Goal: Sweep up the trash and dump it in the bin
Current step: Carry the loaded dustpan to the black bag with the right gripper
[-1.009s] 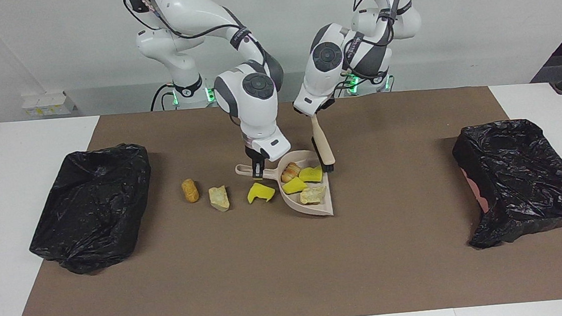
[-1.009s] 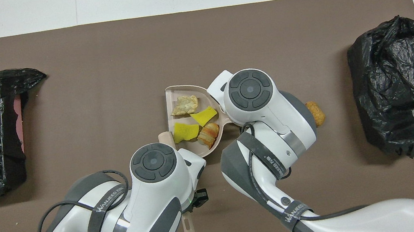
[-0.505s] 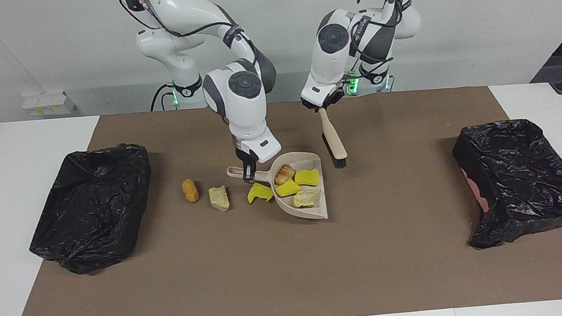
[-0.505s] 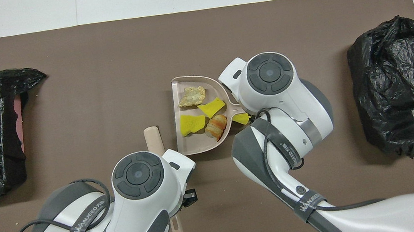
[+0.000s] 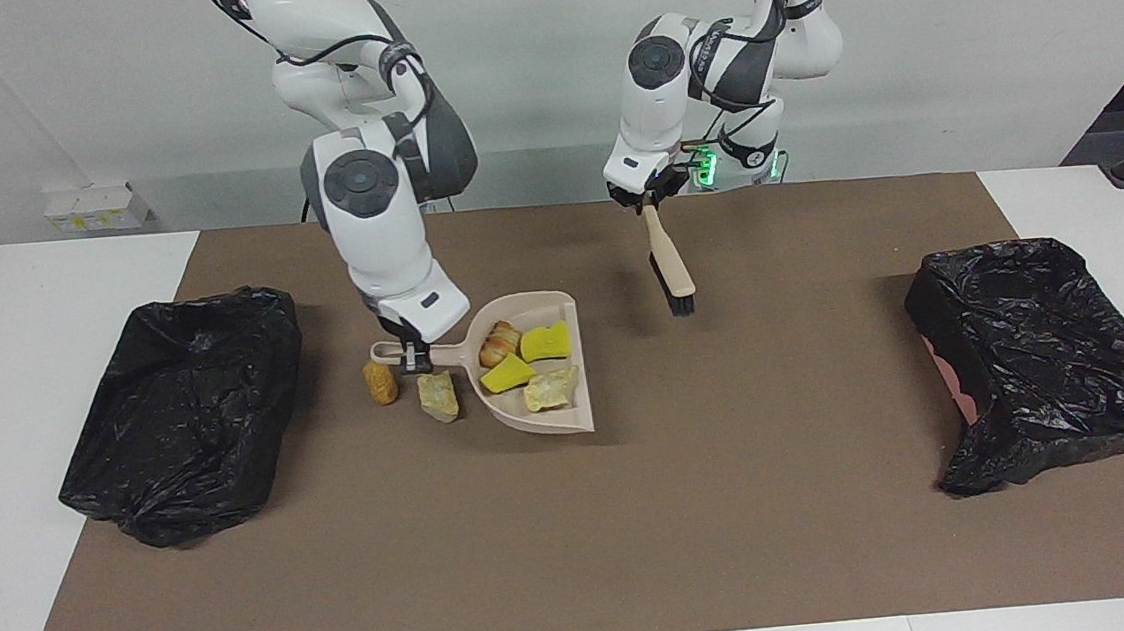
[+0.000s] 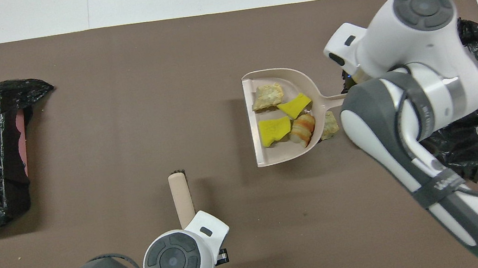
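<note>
My right gripper [image 5: 412, 355] is shut on the handle of the beige dustpan [image 5: 582, 374] and holds it level, well above the mat. In the pan lie a croissant piece [image 5: 499, 343], two yellow sponge chunks [image 5: 546, 342] [image 5: 507, 375] and a pale bread piece [image 5: 550, 390]. The pan also shows in the overhead view [image 6: 288, 148]. A golden-brown piece [image 5: 381, 381] and a pale bread piece [image 5: 438, 395] lie on the mat under the handle. A third yellow chunk is hidden. My left gripper [image 5: 647, 200] is shut on the beige brush [image 5: 668, 265], which hangs bristles down.
A black-bagged bin [image 5: 179, 416] stands at the right arm's end of the brown mat, another [image 5: 1047, 358] at the left arm's end. White table edges frame the mat.
My right gripper has carried the loaded dustpan toward the bin at the right arm's end, covering the loose yellow chunk. My left gripper has drawn the brush back toward the robots.
</note>
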You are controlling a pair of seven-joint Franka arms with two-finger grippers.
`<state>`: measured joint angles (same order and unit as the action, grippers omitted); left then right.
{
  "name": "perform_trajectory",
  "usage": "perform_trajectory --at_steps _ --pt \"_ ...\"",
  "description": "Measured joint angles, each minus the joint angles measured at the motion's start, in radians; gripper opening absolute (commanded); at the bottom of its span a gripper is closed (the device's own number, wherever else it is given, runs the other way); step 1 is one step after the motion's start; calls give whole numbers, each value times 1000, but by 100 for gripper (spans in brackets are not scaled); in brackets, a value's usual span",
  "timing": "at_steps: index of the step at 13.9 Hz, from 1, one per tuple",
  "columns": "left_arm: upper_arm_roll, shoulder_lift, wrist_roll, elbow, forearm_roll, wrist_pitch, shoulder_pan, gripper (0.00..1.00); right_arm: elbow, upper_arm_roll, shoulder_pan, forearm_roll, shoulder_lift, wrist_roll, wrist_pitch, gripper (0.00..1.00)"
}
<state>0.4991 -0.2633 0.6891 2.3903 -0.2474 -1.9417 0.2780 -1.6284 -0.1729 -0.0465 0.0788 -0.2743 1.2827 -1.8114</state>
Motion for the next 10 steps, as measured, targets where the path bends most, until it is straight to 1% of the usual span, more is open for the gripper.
perform_trajectory --at_steps 2,4,5,7,10 --pt "57 -2 3 29 -33 -52 4 0 20 2 83 -1 16 19 37 0" --pt "138 0 22 61 -75 -102 6 0 34 3 169 -1 38 34 49 0" --pt "163 1 36 70 -90 -122 7 0 36 4 212 0 50 65 49 0" --pt "191 12 43 76 -120 -168 9 0 37 7 295 2 79 146 49 0" --pt "205 41 60 78 -131 -184 19 0 44 10 420 28 115 273 49 0"
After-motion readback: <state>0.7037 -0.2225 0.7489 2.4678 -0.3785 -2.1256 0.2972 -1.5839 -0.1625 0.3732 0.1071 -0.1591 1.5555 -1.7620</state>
